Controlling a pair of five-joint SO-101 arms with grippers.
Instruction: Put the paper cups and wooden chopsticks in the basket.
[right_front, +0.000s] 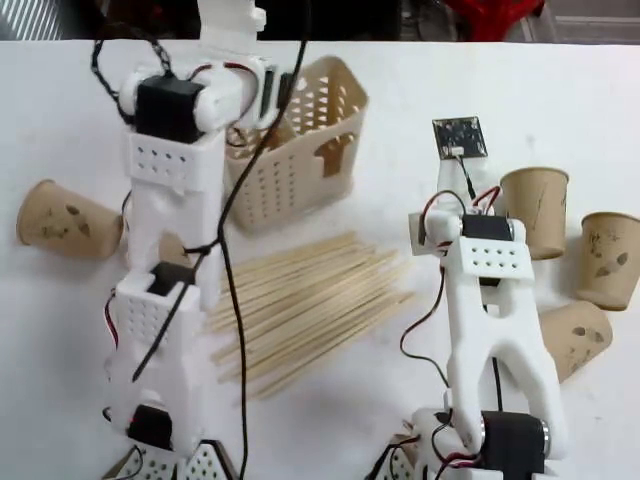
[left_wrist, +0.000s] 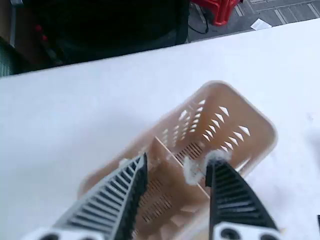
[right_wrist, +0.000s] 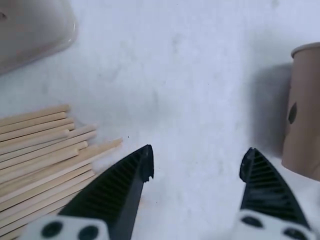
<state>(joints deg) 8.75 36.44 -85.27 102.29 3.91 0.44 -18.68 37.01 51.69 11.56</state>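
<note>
One loose pile of wooden chopsticks (right_front: 310, 305) at the centre of the tabletop (right_front: 400, 90), long axis near-left to far-right. Just right of its far-right tips, right hand (right_wrist: 198, 157), spread, empty, and the nearer one for that pile; upright paper cup (right_front: 535, 210) close on its right. Farther back, basket (right_front: 290, 190) under left hand (left_wrist: 178, 162), spread too, seemingly holding nothing.

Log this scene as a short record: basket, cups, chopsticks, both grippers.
basket: far side of table, nothing seen inside
paper cups: five, all on the table outside the basket
chopsticks: piled on the table, between the arms
left gripper: open, over the basket
right gripper: open, over table beside the chopsticks
</note>
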